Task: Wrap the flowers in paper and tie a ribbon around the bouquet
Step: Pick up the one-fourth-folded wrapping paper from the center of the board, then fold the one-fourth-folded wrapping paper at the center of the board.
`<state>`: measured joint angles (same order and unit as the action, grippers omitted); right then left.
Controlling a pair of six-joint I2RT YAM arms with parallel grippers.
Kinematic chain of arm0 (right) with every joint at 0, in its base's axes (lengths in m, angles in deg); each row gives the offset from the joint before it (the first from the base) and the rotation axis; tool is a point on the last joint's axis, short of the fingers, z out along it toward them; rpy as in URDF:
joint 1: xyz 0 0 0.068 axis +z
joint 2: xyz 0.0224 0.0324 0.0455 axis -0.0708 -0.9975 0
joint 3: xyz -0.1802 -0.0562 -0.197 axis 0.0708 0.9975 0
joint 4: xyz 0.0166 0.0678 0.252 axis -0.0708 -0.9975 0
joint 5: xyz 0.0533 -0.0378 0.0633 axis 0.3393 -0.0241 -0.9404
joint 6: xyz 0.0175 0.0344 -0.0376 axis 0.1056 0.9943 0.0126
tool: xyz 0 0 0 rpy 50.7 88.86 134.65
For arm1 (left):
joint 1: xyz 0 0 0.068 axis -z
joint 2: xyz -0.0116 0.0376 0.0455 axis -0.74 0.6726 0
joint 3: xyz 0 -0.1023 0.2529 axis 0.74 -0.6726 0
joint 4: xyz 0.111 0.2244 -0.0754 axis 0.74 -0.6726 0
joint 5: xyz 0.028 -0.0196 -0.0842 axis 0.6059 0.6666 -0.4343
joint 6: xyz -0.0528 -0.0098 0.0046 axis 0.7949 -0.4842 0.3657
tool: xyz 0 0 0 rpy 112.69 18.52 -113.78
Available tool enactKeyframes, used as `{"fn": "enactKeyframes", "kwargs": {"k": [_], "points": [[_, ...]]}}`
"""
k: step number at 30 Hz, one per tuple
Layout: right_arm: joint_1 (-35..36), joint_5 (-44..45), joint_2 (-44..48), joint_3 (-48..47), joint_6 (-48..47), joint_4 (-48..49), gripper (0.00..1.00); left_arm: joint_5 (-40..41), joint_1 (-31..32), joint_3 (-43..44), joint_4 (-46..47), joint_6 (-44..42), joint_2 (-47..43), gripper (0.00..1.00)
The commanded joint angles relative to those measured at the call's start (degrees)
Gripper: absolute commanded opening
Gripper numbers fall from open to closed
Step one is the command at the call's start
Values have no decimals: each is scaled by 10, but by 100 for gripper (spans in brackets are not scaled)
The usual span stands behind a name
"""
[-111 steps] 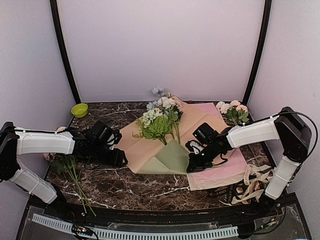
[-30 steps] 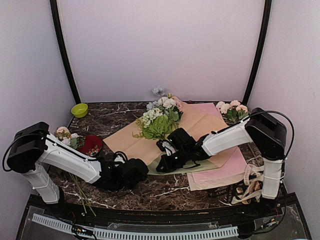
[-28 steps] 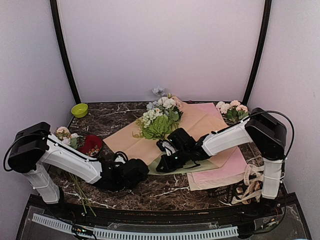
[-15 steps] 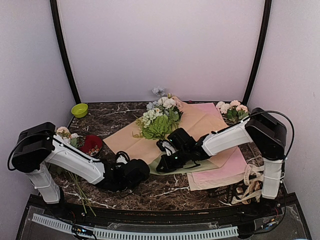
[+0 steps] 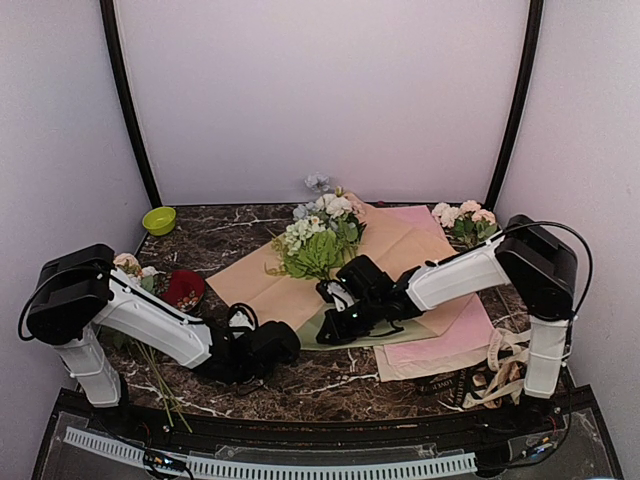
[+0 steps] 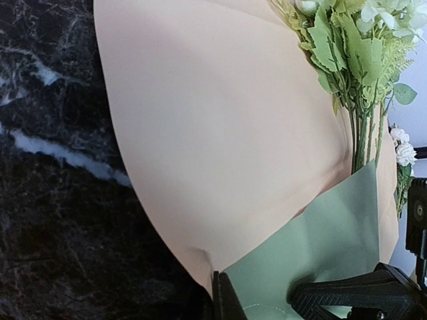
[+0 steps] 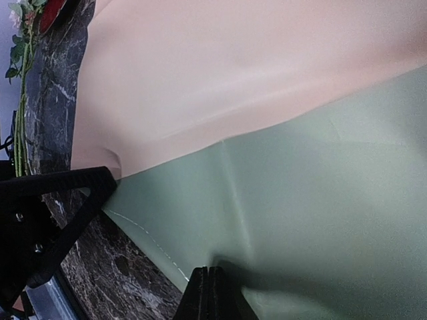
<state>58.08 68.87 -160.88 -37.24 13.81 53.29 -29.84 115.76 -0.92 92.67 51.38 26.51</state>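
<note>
The paper (image 6: pixel 327 240) is seen as the matte sage-green back of a tan sheet, with a faint crease across it. It is folded up over the tan side (image 6: pixel 213 133) near the front of the dark marbled tabletop (image 5: pixel 330 385). Its far corner is reached by the stems of the flowers (image 5: pixel 318 242). These are one bunch of cream-white and pale blue blossoms with broad green leaves, laid on the tan sheet behind the green fold.

The near corner of the paper, where green meets tan, is pinched by the closed left gripper (image 6: pixel 220 300). The near edge a little further right is pressed by the closed right gripper (image 7: pixel 208 293), and a small fold is raised there.

Two sheets are counted: one tan with a green back, and one pink sheet (image 5: pixel 450 342) under the right arm. Three bunches are counted in all, the second being pink-and-white blossoms (image 5: pixel 466 222) at the far right and the third lying by the left arm. One lime-green bowl (image 5: pixel 159 220) is set at the far left.
</note>
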Motion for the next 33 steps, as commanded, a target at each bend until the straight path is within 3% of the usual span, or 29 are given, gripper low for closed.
{"fn": "enactKeyframes", "kwargs": {"k": [1,14,26,33], "points": [[0,27,27,10,-5,-49,0,28,-3,12,-55,-27,-1,0],[-35,10,27,44,7,-15,0,65,-3,51,-101,-132,-23,0],[-42,-31,21,69,37,45,0,45,-3,127,18,-503,-11,0],[-46,-43,38,73,46,65,0,-12,-4,184,30,-599,28,0]]}}
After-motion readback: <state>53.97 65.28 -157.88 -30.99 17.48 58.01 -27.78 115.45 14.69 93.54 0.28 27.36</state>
